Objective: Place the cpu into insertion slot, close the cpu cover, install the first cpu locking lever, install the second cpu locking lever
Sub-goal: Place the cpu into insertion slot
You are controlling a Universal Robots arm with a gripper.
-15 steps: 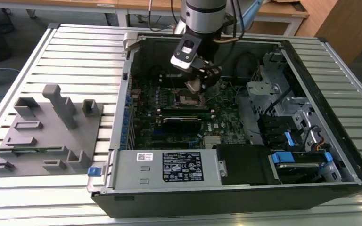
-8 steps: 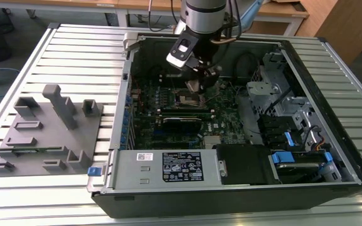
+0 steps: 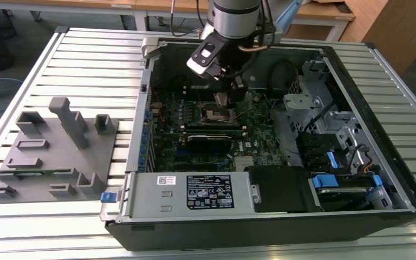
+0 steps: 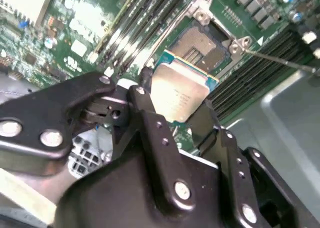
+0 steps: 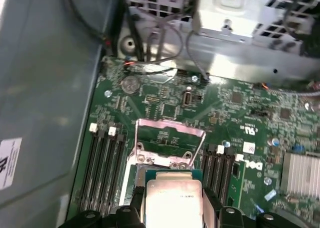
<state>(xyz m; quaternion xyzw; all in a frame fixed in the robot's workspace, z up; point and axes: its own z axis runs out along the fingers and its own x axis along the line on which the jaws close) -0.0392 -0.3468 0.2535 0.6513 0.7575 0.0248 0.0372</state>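
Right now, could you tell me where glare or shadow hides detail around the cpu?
First wrist view: glare bleaches the top of the cpu in the gripper. Second wrist view: glare streaks the memory slots; the cpu's markings show. Exterior view: the insertion slot sits dim under the arm.

The insertion slot (image 4: 200, 45) lies uncovered; the raised cpu cover (image 5: 170, 123) stands at 1 edge, memory slots (image 5: 102, 170) flank 2 sides, the case wall (image 5: 45, 88) rises nearby.
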